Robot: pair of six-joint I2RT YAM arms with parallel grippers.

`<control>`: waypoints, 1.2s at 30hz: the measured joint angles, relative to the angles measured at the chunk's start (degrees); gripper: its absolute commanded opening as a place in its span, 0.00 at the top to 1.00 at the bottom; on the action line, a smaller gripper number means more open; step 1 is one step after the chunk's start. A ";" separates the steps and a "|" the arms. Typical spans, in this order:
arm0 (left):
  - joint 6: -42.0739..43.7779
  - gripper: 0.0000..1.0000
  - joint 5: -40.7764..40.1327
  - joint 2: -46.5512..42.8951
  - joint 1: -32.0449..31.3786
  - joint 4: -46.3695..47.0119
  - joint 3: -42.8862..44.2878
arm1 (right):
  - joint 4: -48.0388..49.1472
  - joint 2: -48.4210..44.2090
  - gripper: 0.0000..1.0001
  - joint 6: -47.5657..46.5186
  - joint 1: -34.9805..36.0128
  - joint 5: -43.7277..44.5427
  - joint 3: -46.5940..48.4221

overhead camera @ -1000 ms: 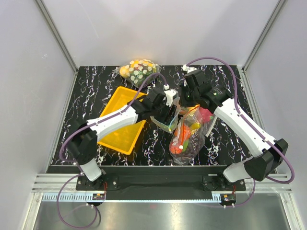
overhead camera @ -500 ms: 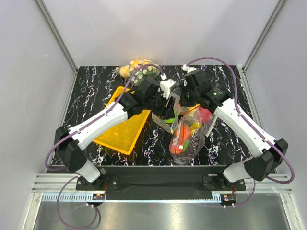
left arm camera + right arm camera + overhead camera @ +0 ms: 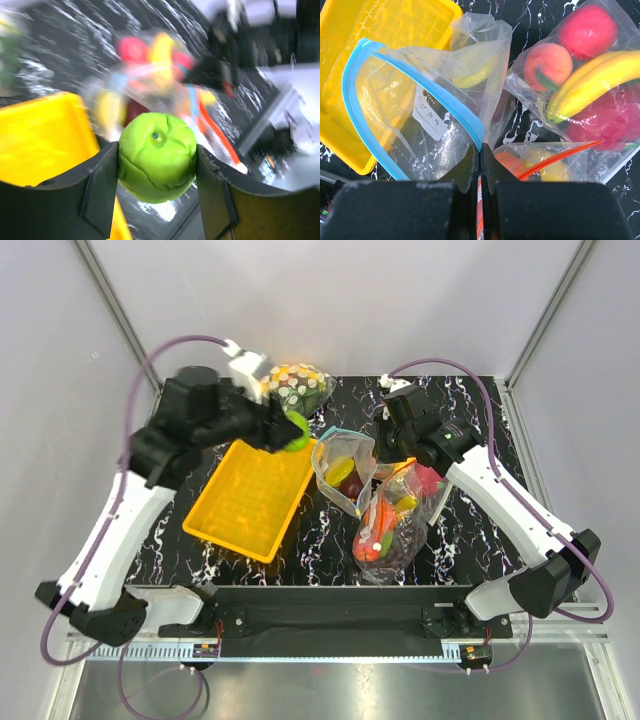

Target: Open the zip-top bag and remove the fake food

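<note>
The small clear zip-top bag (image 3: 344, 472) with a blue zip strip (image 3: 435, 95) stands open in the middle of the table. My right gripper (image 3: 480, 149) is shut on its rim at the zip strip and holds the mouth up; it also shows in the top view (image 3: 388, 453). A yellow-green piece (image 3: 340, 470) and a dark red fruit (image 3: 352, 485) lie inside the bag. My left gripper (image 3: 157, 165) is shut on the bright green ball (image 3: 157, 156). In the top view this gripper (image 3: 290, 430) holds the ball (image 3: 296, 430) raised above the far right corner of the yellow tray.
A yellow tray (image 3: 252, 496) lies left of the bag. A larger clear bag of red, orange and yellow fruit lies right of it, under my right arm. A bag with white dots (image 3: 290, 386) sits at the back edge.
My left gripper has pulled out of the zip-top bag with the green ball and swung up and left, over the tray. The right gripper has kept its hold on the bag's rim.
</note>
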 measured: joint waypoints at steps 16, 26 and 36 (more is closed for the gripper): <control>3.63 0.66 -12.52 15.30 11.78 9.42 -12.61 | 0.09 0.00 1.00 -0.04 0.00 -0.04 0.00; 3.67 0.66 -13.70 30.91 11.80 15.67 -9.20 | 0.15 0.00 1.00 -0.04 0.00 -0.07 0.00; 3.65 0.48 -13.51 36.85 11.56 16.96 -8.90 | 0.15 0.24 1.00 -0.31 -0.15 -0.07 0.02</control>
